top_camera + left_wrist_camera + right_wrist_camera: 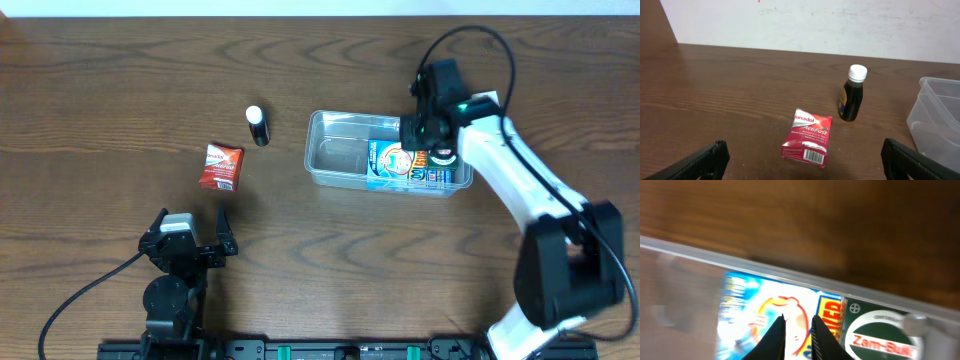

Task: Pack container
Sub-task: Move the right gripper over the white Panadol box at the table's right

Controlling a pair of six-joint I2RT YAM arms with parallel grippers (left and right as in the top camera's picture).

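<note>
Clear container (335, 160) right of centre on desk (100, 100), far half; likely light, thin-walled, slick: pinch at rim. Above it right gripper (797, 322), fingers barely apart, empty; left gripper (192, 218) spread wide.

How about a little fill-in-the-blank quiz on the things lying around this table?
1. The upright dark bottle has a ____ cap.
2. The main colour of the Panadol packet is ____.
3. The blue packet lies ____ the clear container.
4. The green box next to the blue packet reads Zam-____.

Missing words: white; red; inside; Buk.
</note>
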